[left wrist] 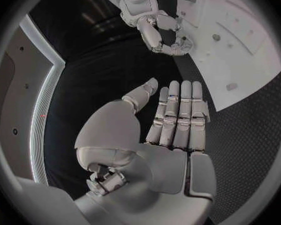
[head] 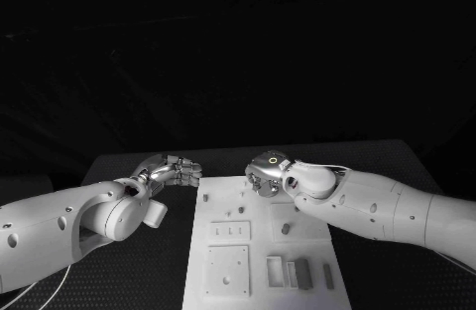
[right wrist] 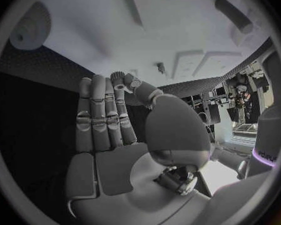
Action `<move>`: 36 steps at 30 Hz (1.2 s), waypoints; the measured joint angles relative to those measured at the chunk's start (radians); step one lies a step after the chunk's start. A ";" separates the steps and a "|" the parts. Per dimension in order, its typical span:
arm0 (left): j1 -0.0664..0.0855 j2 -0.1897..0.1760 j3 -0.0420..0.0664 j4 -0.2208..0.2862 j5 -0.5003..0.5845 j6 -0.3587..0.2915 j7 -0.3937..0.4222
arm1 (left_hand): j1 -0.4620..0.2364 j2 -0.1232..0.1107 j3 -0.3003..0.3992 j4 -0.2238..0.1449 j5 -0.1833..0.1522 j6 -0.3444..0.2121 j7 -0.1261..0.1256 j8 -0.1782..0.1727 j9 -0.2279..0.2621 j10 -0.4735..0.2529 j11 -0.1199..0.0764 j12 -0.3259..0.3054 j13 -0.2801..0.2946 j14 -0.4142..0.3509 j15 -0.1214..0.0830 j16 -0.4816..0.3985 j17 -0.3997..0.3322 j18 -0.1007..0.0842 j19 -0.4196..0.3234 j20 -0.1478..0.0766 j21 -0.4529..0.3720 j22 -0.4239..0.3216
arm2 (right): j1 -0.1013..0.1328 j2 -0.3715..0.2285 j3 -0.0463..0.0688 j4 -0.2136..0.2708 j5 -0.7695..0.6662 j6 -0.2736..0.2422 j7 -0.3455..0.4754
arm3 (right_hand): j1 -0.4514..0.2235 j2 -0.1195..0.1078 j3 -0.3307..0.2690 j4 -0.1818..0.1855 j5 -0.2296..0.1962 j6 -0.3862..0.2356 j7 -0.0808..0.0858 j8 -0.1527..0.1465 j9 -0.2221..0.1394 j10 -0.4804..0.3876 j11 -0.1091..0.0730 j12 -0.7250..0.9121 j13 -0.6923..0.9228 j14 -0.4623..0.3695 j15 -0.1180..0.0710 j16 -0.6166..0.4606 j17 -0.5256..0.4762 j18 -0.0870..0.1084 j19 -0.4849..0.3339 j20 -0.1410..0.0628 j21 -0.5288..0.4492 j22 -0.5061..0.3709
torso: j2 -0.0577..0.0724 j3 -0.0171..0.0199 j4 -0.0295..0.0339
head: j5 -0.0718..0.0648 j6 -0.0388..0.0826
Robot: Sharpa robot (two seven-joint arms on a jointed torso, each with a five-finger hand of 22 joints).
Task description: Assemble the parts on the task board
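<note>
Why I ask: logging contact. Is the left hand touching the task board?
Apart. In the left wrist view the left hand is open over the black table, with a strip of dark surface between its fingertips and the task board.

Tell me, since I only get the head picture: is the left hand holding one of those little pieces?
Observer: No. In the left wrist view the left hand has its fingers straight and side by side with nothing in them. It is over the black table, beside the task board.
Operator: And the right hand?
Observer: The right wrist view shows the right hand with its fingers straight and the thumb bent towards their tips. I cannot tell whether it pinches anything.
Operator: What is beyond its fingertips?
Observer: A small dark part standing on the board.
</note>
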 measured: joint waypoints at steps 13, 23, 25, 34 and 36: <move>0.001 0.015 0.000 -0.011 0.000 0.000 -0.001 | 0.000 0.000 0.000 0.000 0.000 0.000 0.000 0.000 -0.001 0.000 0.000 -0.004 0.000 0.000 0.000 0.000 0.000 0.000 0.000 0.000 0.000 0.001 | -0.002 0.084 -0.002 -0.066 -0.081 -0.040 -0.046 | 0.000 0.000 0.000 0.000 0.001 0.007 0.001 0.000 0.002 0.000 0.000 -0.001 0.000 0.001 -0.003 0.000 0.003 0.000 0.002 0.001 0.006 0.001 | 0.001 -0.0004 0.0052 | 0.002 0.009; 0.005 0.019 0.000 -0.011 0.000 0.000 -0.002 | 0.000 0.000 0.000 0.000 0.000 0.000 0.000 0.000 -0.001 0.000 0.000 -0.004 0.000 0.000 0.000 0.000 0.001 0.000 0.000 0.000 0.000 0.001 | -0.008 0.118 -0.003 -0.114 -0.106 -0.059 -0.056 | 0.004 -0.004 0.003 0.003 0.001 0.007 0.001 0.000 0.002 0.002 0.002 -0.005 0.000 0.001 -0.003 0.003 0.005 0.000 0.001 0.002 0.011 0.001 | 0.003 0.0010 0.0052 | 0.008 0.011; 0.007 0.019 0.000 -0.011 0.000 0.000 -0.002 | 0.000 0.000 0.000 0.000 0.000 0.000 0.000 0.000 -0.001 0.000 0.000 -0.004 0.000 0.000 0.000 0.000 0.001 0.000 0.000 0.000 0.000 0.001 | -0.011 0.121 -0.004 -0.119 -0.108 -0.060 -0.056 | 0.004 -0.004 0.003 0.003 0.001 0.006 0.001 0.000 0.003 0.003 0.003 -0.007 0.000 0.001 -0.003 0.003 0.005 0.000 0.001 0.002 0.011 0.001 | 0.003 0.0010 0.0045 | 0.009 0.009; 0.010 0.019 0.000 -0.011 0.000 0.001 -0.003 | 0.000 0.000 0.000 0.000 0.000 0.000 0.000 0.000 -0.001 0.000 0.000 -0.004 0.000 0.000 0.000 -0.004 0.002 0.000 0.000 0.000 0.000 0.001 | -0.015 0.124 -0.005 -0.129 -0.110 -0.058 -0.054 | 0.004 -0.004 0.003 0.003 0.001 0.008 -0.001 0.000 0.003 0.003 0.003 -0.010 0.000 0.002 -0.003 0.003 0.006 0.000 0.001 0.002 0.011 0.001 | 0.004 0.0025 0.0033 | 0.014 0.003; 0.012 0.019 0.000 -0.011 0.000 0.001 -0.003 | 0.000 0.000 0.000 0.000 0.000 0.000 0.000 0.000 -0.001 0.000 0.000 -0.004 0.000 0.000 0.000 -0.004 0.002 0.000 0.000 0.000 0.000 0.001 | -0.016 0.125 -0.005 -0.130 -0.110 -0.057 -0.052 | 0.004 -0.004 0.003 0.003 0.001 0.009 -0.002 0.000 0.003 0.003 0.003 -0.010 0.000 0.002 -0.003 0.003 0.006 0.000 0.001 0.002 0.011 0.001 | 0.004 0.0030 0.0027 | 0.016 0.001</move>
